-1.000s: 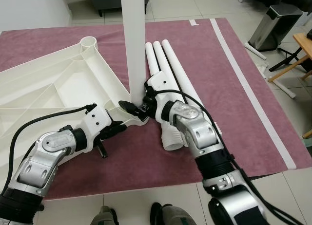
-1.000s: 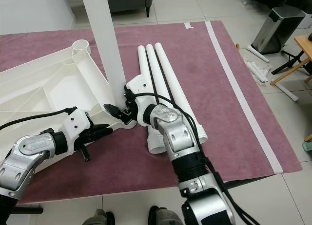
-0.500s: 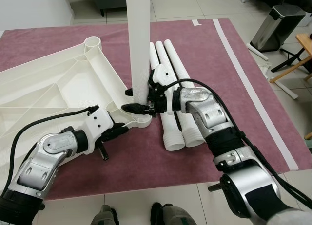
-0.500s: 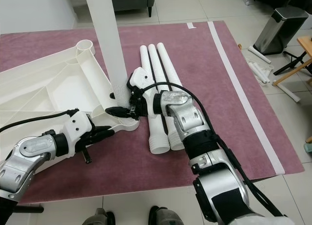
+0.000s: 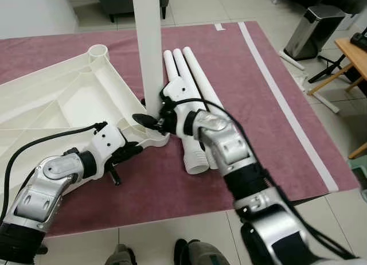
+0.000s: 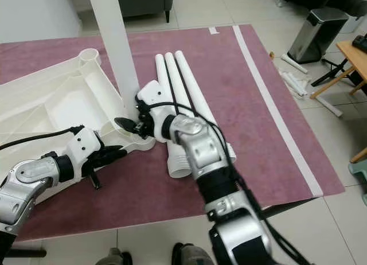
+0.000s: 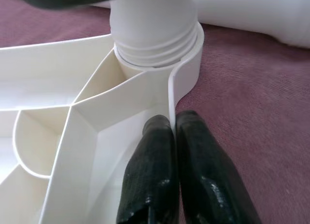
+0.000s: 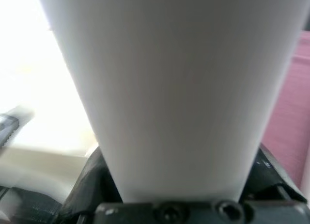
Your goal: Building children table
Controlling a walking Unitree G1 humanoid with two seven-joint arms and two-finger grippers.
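A dark red cloth [image 5: 258, 98] is spread over a table on a pale tiled floor [image 5: 321, 190], and a grey metal bin [image 5: 307, 31] is seen at the upper right of the frame. On the cloth, an upside-down white plastic tabletop [image 5: 63, 104] is laid at the left. A white plastic table leg [image 5: 148, 47] is stood upright in the corner socket near the centre. The right gripper [image 5: 150, 115] is clamped around the base of this leg. The left gripper [image 7: 172, 136] is closed on the thin rim of the tabletop, just beside the socket. Three more white tubular legs [image 5: 192, 98] are laid side by side to the right of the upright leg.
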